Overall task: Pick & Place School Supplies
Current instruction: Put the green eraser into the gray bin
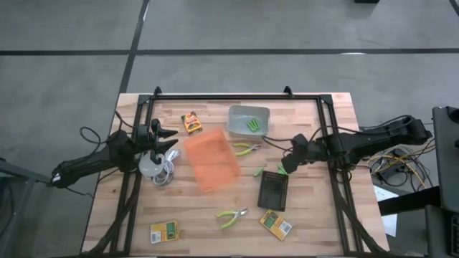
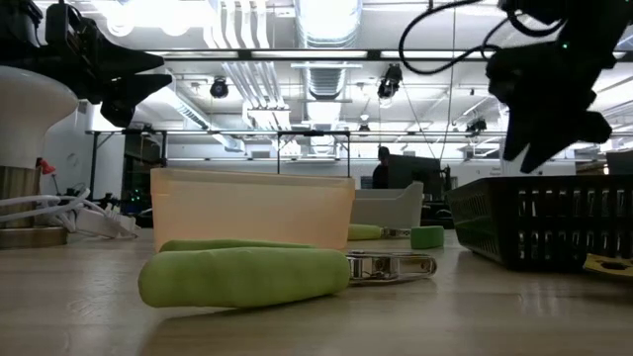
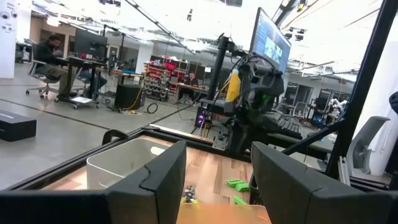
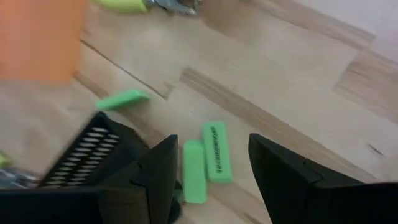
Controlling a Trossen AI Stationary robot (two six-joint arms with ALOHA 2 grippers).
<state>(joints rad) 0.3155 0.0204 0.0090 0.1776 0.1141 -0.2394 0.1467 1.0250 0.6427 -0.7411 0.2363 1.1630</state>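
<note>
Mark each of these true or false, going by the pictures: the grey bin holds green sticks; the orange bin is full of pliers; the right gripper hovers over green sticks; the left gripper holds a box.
1. The grey bin holds green sticks. True.
2. The orange bin is full of pliers. False: it looks empty; both pliers lie on the table.
3. The right gripper hovers open over two green sticks. True.
4. The left gripper holds a box. False: it is open and empty.
</note>
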